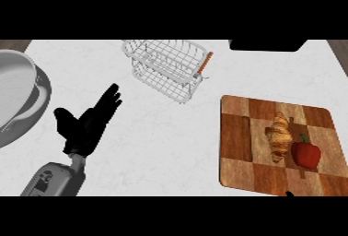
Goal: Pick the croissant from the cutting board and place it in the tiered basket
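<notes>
A golden croissant [279, 137] lies lengthwise on the wooden cutting board [238, 138] at the right, close beside a red bell pepper [306, 154]. The white wire tiered basket [168, 67] stands at the back centre, with an orange handle on its right side. My left hand [88, 122] rests open at the left, fingers pointing up toward the basket, holding nothing and well apart from the board. Only a tiny black tip of my right hand [289, 194] shows at the lower edge, below the board.
A large grey pan or bowl [20, 99] sits at the far left edge, next to my left hand. A black object [266, 44] lies at the back right. White counter stretches between the basket and the board.
</notes>
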Robot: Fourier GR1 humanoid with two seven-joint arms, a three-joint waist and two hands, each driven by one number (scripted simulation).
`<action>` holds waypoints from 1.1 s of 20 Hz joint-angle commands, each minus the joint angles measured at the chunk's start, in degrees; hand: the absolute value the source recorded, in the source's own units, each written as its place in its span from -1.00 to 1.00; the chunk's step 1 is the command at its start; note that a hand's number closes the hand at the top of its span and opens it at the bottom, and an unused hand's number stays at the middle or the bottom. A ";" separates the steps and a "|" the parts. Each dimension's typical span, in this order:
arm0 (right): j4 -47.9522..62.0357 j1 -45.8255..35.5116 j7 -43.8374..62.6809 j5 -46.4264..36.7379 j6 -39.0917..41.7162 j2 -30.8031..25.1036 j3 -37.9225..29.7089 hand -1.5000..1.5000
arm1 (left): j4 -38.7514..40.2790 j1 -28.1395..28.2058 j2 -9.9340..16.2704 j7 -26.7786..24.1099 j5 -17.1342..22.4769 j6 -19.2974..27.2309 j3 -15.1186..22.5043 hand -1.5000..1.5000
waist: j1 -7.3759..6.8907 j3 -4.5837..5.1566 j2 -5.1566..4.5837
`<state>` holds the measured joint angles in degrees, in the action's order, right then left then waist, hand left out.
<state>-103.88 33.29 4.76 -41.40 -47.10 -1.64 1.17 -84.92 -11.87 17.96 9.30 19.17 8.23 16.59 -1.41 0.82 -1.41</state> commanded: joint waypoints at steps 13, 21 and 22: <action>-7.62 -18.87 56.78 -38.88 30.26 1.64 11.04 -1.00 | 2.72 -2.41 -1.31 0.56 -0.06 -0.84 -0.60 0.00 | -0.30 -0.46 0.72; 2.46 -36.82 72.12 -37.54 38.28 1.64 14.99 -1.00 | 1.83 -1.02 -1.13 0.76 -1.04 -1.24 -2.53 0.00 | 0.94 -0.80 1.32; 4.12 -36.84 72.36 -37.82 38.81 1.64 15.66 -1.00 | 2.99 -1.22 -3.11 0.37 -2.21 -0.19 -1.18 0.00 | 1.09 -0.80 1.31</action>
<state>-103.01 1.54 65.57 -79.50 -12.24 -0.07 15.35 -83.29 -12.31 16.19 9.79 18.04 7.51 15.56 -1.05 0.11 -0.23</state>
